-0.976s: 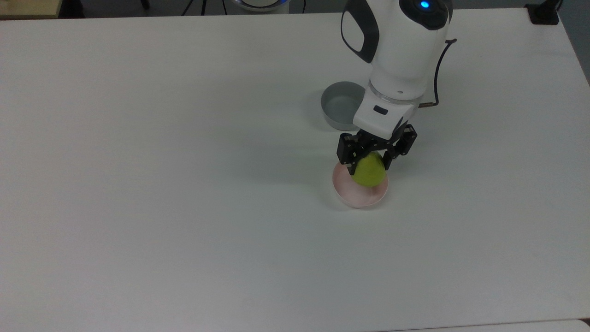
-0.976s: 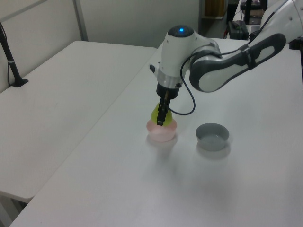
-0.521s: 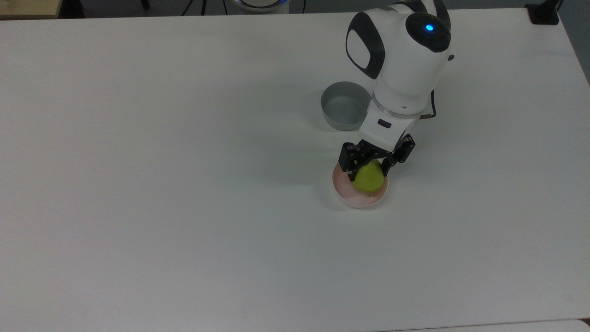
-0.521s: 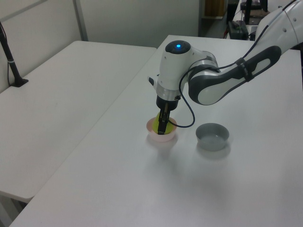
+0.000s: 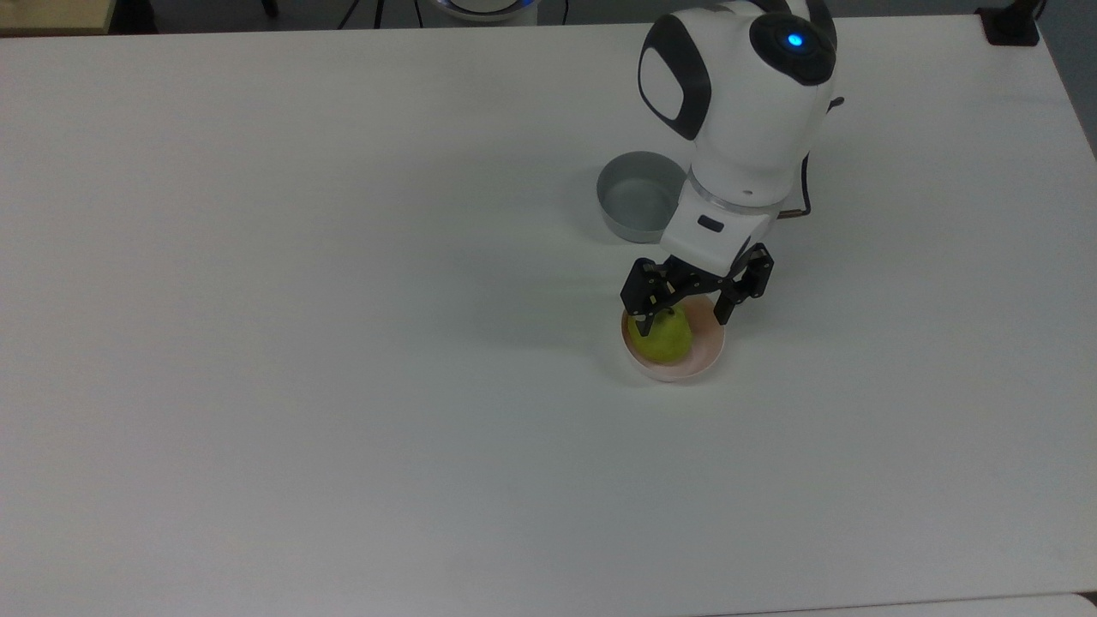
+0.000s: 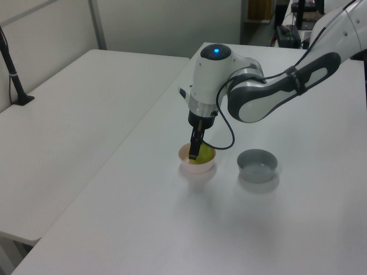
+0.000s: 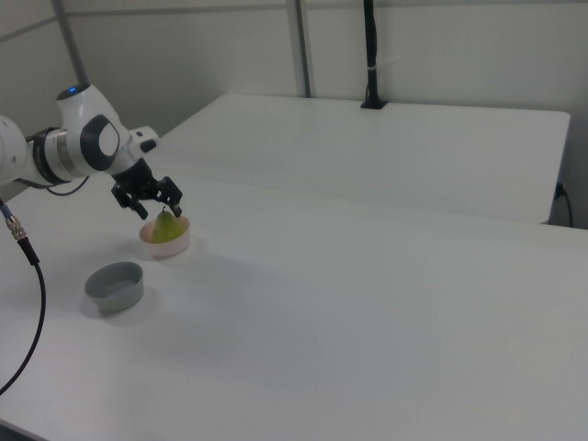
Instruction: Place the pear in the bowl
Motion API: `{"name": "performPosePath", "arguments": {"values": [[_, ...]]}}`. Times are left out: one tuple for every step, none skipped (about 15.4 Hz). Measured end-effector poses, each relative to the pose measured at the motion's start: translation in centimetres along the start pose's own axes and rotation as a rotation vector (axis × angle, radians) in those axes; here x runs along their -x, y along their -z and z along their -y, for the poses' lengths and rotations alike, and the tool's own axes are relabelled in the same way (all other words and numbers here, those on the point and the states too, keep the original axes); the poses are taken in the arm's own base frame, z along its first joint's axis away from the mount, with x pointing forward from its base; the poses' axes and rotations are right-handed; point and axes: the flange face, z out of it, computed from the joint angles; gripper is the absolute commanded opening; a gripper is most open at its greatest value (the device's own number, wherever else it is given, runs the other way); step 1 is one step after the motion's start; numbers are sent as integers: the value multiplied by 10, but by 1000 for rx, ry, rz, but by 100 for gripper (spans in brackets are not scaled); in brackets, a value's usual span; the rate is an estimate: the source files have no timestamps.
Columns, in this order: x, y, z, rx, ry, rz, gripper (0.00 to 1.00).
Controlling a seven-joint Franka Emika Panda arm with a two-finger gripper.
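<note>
One glossy rounded pear (image 5: 662, 338) in shallow pink bowl (image 5: 698, 363), tool (image 5: 692, 302) released above

Top view looks steeply down on the white surface (image 5: 343, 343) from high up. Left view and right view sit lower at opposite ends, angled down, right view farther back. All three share the pink bowl (image 5: 698, 360) (image 6: 189, 166) (image 7: 175, 244) and grey bowl (image 5: 634, 201) (image 6: 257, 165) (image 7: 115, 285)

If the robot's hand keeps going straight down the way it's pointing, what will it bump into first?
Probably the pear, sitting in the pink bowl right under the open hand. The bowl comes next.
</note>
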Motion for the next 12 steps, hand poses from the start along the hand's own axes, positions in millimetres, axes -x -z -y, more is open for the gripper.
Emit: {"name": "performPosePath", "arguments": {"values": [[-3, 10, -6, -2, -10, -14, 100], [-6, 24, -13, -6, -23, -32, 100], [-8, 38, -22, -8, -35, -44, 100], [-8, 52, -32, -7, -49, -40, 100], [-7, 66, -43, -5, -65, -33, 100], [-7, 80, -56, -5, -83, -34, 100], [-7, 95, -70, -5, -103, -41, 100], [-6, 109, -84, -6, -122, -45, 100], [-4, 124, -101, -9, -145, -36, 100], [3, 142, -125, -12, -179, -11, 100], [9, 151, -142, -12, -202, 15, 100], [17, 158, -160, -10, -227, 46, 100]]}}
